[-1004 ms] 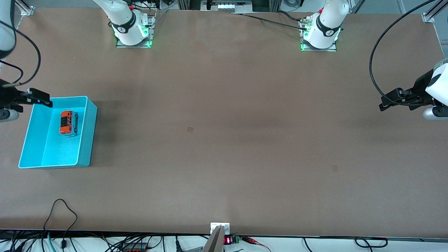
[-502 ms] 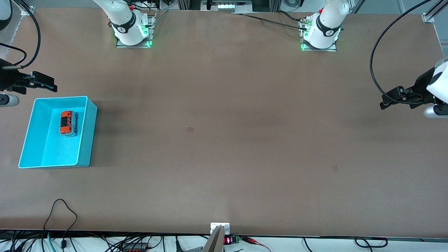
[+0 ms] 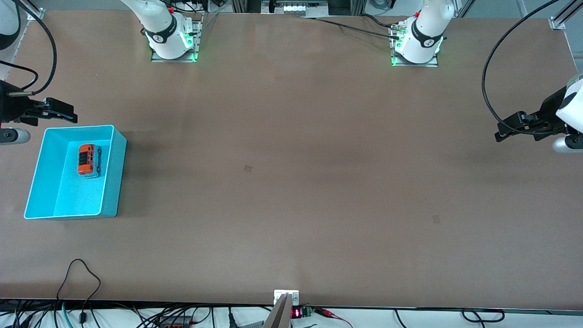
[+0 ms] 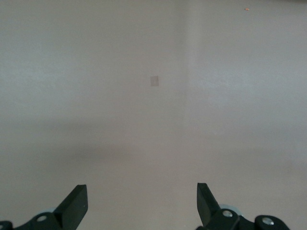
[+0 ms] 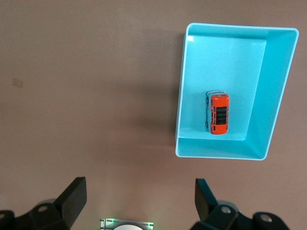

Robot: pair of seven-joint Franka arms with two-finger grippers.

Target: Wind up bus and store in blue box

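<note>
The orange-red bus (image 3: 88, 159) lies inside the blue box (image 3: 114, 182), at the end of the box nearest the robots' bases. The box stands at the right arm's end of the table. My right gripper (image 3: 68, 114) is open and empty, up in the air over bare table beside that end of the box. Its wrist view looks down on the box (image 5: 240, 62) and the bus (image 5: 218, 114), past its own gripper (image 5: 139, 194). My left gripper (image 3: 501, 132) is open and empty over bare table at the left arm's end, and its wrist view (image 4: 141, 196) shows only table.
The right arm's base (image 3: 171, 41) and the left arm's base (image 3: 416, 45) stand along the table's edge farthest from the front camera. A black cable (image 3: 82, 273) loops onto the table at the edge nearest that camera. A small dark mark (image 3: 248, 168) is mid-table.
My right gripper has moved off the box's corner toward the robots' bases, then settled just outside the rim. The bus, the box and the left arm have stayed put.
</note>
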